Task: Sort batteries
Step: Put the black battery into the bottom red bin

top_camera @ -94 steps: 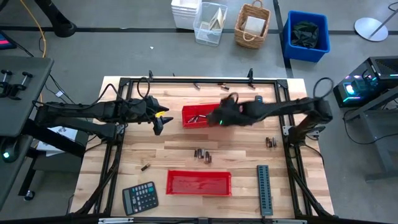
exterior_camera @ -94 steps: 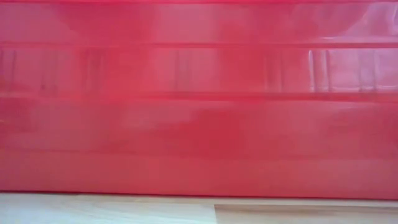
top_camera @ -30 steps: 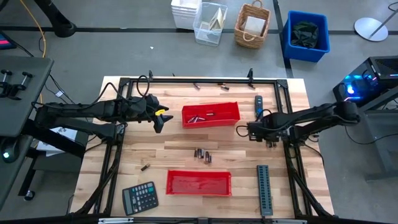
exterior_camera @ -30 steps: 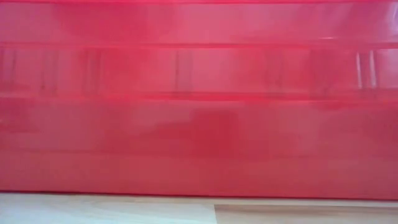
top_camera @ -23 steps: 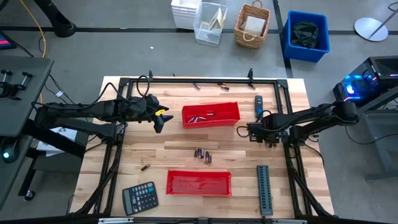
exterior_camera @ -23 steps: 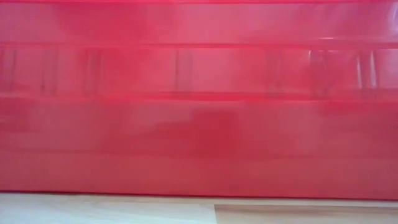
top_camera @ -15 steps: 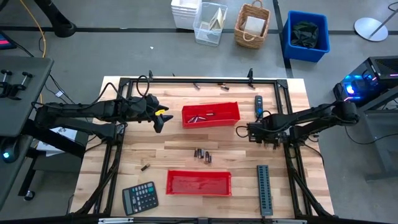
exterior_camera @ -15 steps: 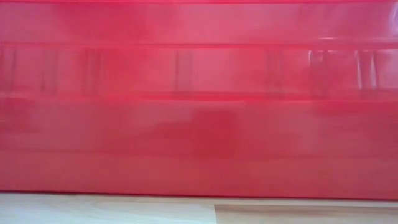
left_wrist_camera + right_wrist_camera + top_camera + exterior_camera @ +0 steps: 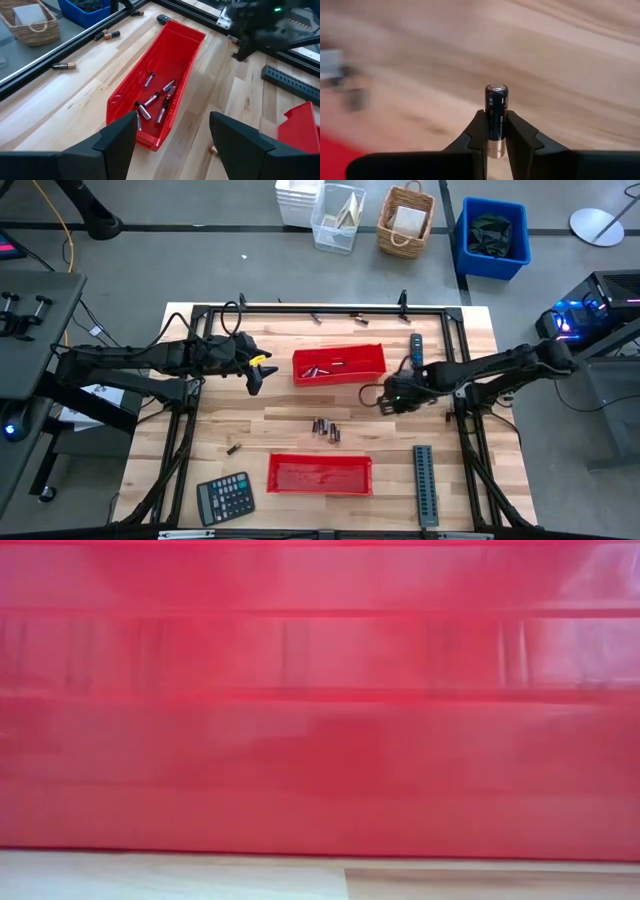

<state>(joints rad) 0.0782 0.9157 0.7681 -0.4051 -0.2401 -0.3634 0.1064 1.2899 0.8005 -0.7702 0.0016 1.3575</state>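
Observation:
My right gripper [image 9: 383,400] hangs over bare wood to the right of the far red tray [image 9: 338,364], shut on one battery [image 9: 496,112]. Left of that tray my left gripper [image 9: 255,380] hovers open and empty; its wrist view looks down on the tray [image 9: 175,55] with several batteries [image 9: 157,97] lying on its floor. A few batteries [image 9: 326,427] lie on the table between the two red trays, one more [image 9: 233,448] lies farther left, and others [image 9: 360,320] lie by the far frame bar. My right gripper pinches the battery's dark side [image 9: 495,125] between its two fingers, on the half toward the copper-coloured end [image 9: 495,148]. The battery lies along the fingers, its metallic end [image 9: 496,89] sticking out past the fingertips [image 9: 479,120]. It is lifted clear of the table.
The near red tray [image 9: 320,473] fills the low view with its wall [image 9: 320,720]. A calculator [image 9: 224,497] lies at the near left and a long grey ridged strip [image 9: 425,485] at the near right. A black-and-blue device [image 9: 416,350] sits far right. The black frame [image 9: 320,310] rings the table.
My right gripper has moved from the far red tray toward the right and the near side, coming down and turning at the wrist. My left gripper has stayed where it was.

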